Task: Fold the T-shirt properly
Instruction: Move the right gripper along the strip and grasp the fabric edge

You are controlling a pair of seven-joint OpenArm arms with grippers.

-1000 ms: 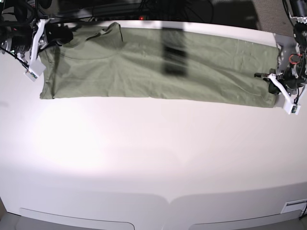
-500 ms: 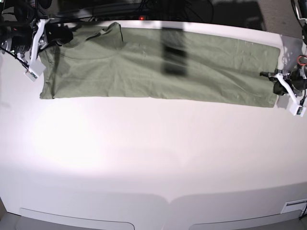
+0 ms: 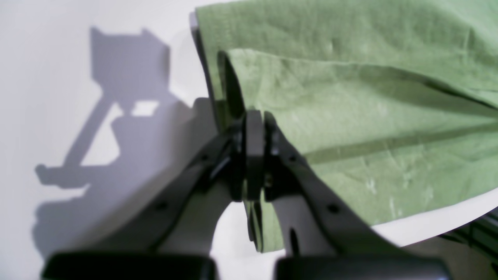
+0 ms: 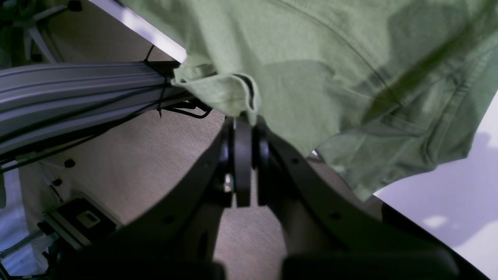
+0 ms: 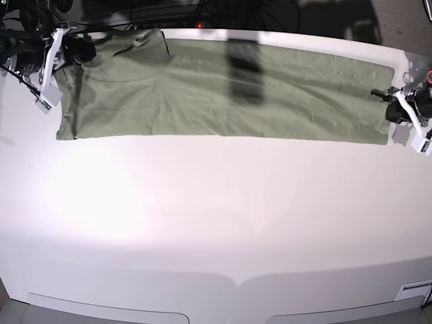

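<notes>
Shifted a little toward the bench's far edge since the earlier base frame, the left gripper (image 5: 390,108) now sits slightly higher in the base view, and the near edge of the T-shirt (image 5: 223,101) has risen slightly at that end. At the other end, the right gripper (image 5: 86,52) has barely moved.

The T-shirt lies as a long, low strip on the bench (image 5: 216,209), close along the far edge. Its long axis runs from side to side, roughly parallel to that edge, from near the far corner on the right arm's side to near the far corner on the left arm's side, where the strip slants slightly toward the near edge. The collar end is the one at the right gripper.

The left gripper's fingers are closed together at the shirt's short end, over the folded layers; whether cloth is pinched between the tips cannot be told. The right gripper is closed on a raised fold of the T-shirt, by the bench's far edge, with the floor (image 4: 175,167) visible beneath. Around that grip, the fabric lifts into a narrow curled lip, and a bunched, creased part lies beside it, toward the far corner on the right arm's side.
</notes>
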